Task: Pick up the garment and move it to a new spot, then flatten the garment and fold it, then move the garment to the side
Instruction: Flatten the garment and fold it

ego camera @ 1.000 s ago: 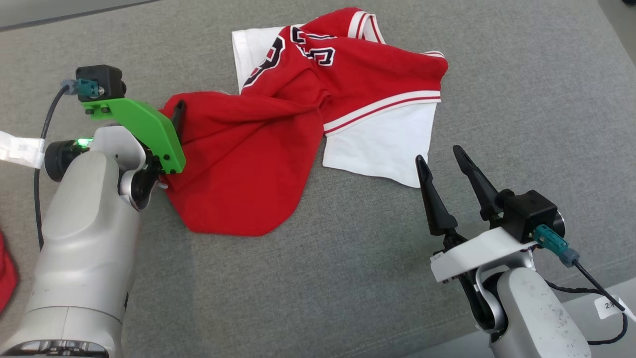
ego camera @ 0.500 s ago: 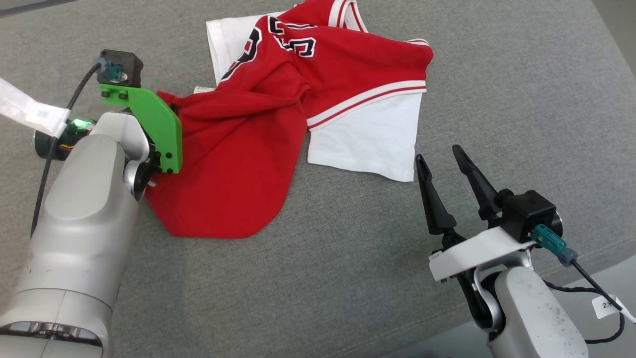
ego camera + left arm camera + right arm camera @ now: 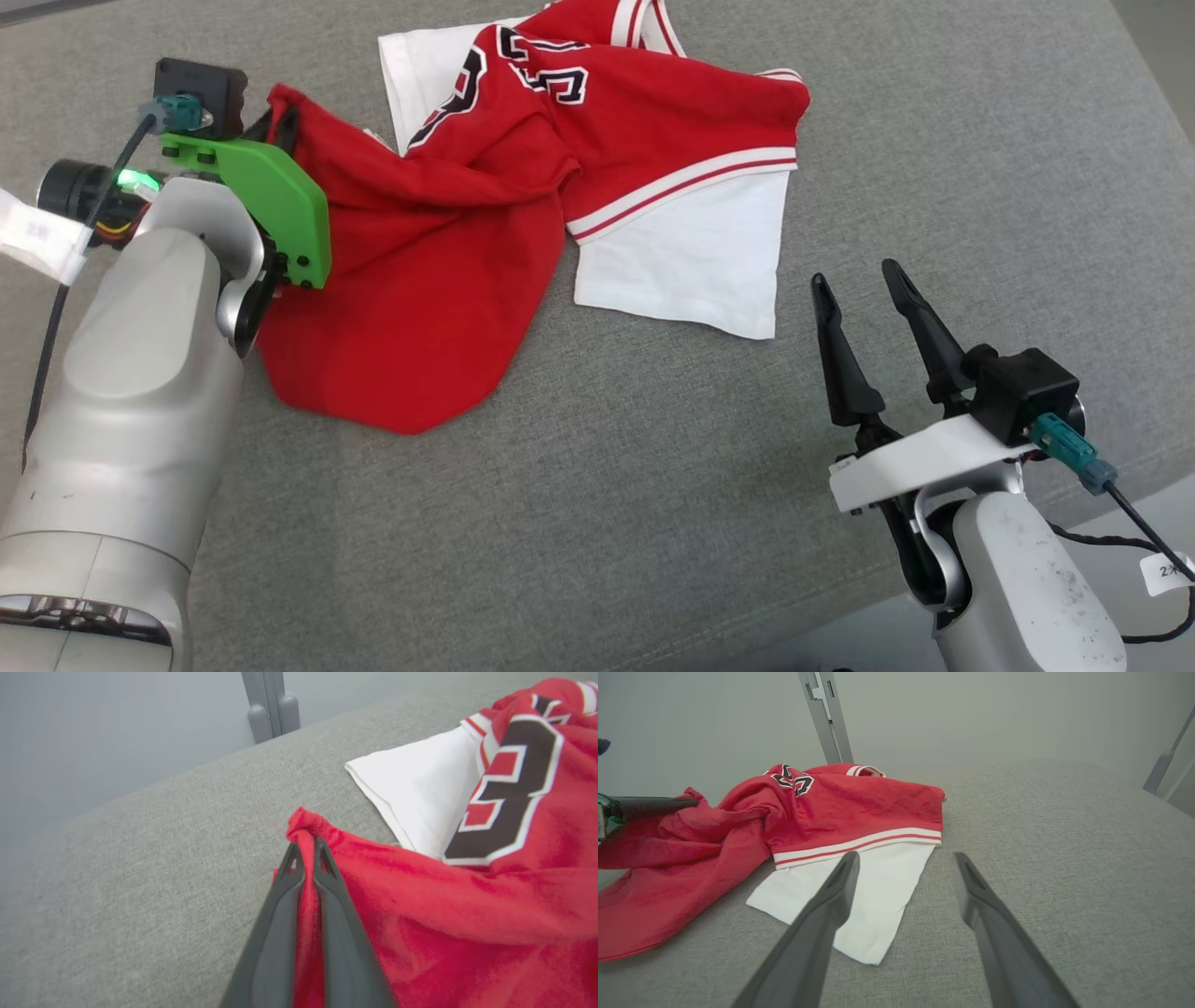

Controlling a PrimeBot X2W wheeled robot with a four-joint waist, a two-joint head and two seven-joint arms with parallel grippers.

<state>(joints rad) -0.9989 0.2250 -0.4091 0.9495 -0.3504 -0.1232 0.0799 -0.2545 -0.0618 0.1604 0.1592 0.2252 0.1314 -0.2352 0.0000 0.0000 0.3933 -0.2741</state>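
The garment (image 3: 448,280) is being supported by the cushion (image 3: 934,140), its left corner being touched by the left gripper (image 3: 282,117), its near-right side being faced, apart, by the right gripper (image 3: 855,273).

the right gripper (image 3: 906,856) has its two dark fingers spread wide over the grey cushion (image 3: 1064,858), pointing toward the white sleeve (image 3: 859,891) of a crumpled red jersey (image 3: 840,807) with striped trim. at far left the left gripper (image 3: 686,801) meets a raised bunch of red cloth. a grey post (image 3: 826,718) stands behind.

Bright, even, diffuse light; shadows are faint. Head view is sharp. In the left wrist view the fingers (image 3: 275,938) at six o'clock and the jersey (image 3: 467,914) look soft and smeared.
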